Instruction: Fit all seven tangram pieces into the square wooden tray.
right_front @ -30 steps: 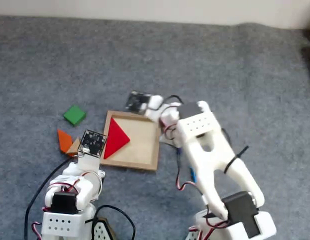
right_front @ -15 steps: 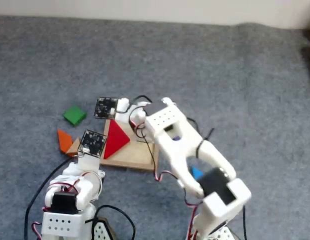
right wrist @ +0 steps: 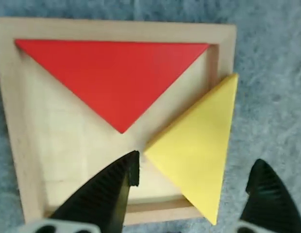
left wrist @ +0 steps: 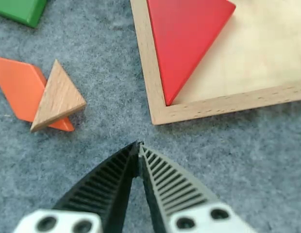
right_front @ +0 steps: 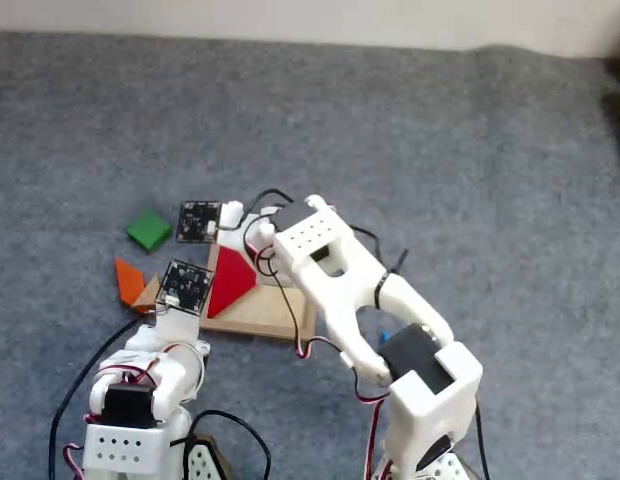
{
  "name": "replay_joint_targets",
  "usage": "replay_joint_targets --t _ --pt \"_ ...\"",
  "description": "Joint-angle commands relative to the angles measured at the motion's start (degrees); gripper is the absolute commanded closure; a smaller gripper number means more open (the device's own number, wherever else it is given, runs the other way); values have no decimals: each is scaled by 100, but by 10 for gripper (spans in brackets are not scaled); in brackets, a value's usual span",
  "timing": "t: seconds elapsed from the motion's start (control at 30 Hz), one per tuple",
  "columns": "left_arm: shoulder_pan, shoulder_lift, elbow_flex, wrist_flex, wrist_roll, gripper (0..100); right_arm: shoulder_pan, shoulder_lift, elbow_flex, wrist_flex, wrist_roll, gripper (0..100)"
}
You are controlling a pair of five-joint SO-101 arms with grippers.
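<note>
The square wooden tray (right_front: 268, 308) holds a red triangle (right_front: 230, 279) along one side. Over the tray stretches my right arm (right_front: 320, 250). In its wrist view, my right gripper (right wrist: 196, 170) is open. A yellow triangle (right wrist: 199, 145) lies between its fingers, partly inside the tray (right wrist: 7, 121) and partly across the rim, beside the red triangle (right wrist: 114, 77). My left gripper (left wrist: 139, 147) is shut and empty, low over the carpet just outside the tray's rim (left wrist: 155, 97). Close by lie a wooden triangle (left wrist: 56, 99) resting on an orange parallelogram (left wrist: 17, 85), and a green square (left wrist: 22, 8).
The green square (right_front: 148, 229), orange parallelogram (right_front: 127, 279) and wooden triangle (right_front: 147, 293) sit on grey carpet left of the tray. A bit of a blue piece (right_front: 386, 340) peeks out beside the right arm. Open carpet lies beyond the tray and to the right.
My right arm has swung left across the tray, its wrist going from the far right corner to over the far left part. The left arm and loose pieces have stayed put.
</note>
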Motion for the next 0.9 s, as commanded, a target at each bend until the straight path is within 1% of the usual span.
replay_joint_targets --t 0.0,0.17,0.2,0.3,0.4,0.47,0.57,0.73,0.87 --pt "-84 -242 119 18 44 994 -110 -163 -382 426 -70 667" --pt "-84 -242 119 18 44 994 -101 -549 -831 1156 -70 673" --pt "-84 -242 119 18 44 994 -31 -646 -901 1297 -79 690" --pt "-84 -242 119 18 44 994 163 -927 -980 1385 -123 803" --pt "-84 -242 119 18 44 994 374 -963 -954 1191 -554 917" --pt "-84 -242 119 18 44 994 514 -884 -954 875 -800 964" --pt "-84 -242 119 18 44 994 655 -576 -927 356 -1169 975" --pt "-84 -242 119 18 44 994 752 207 -980 -145 -1679 975" --pt "-84 -242 119 18 44 994 681 629 -963 -356 -1741 975"
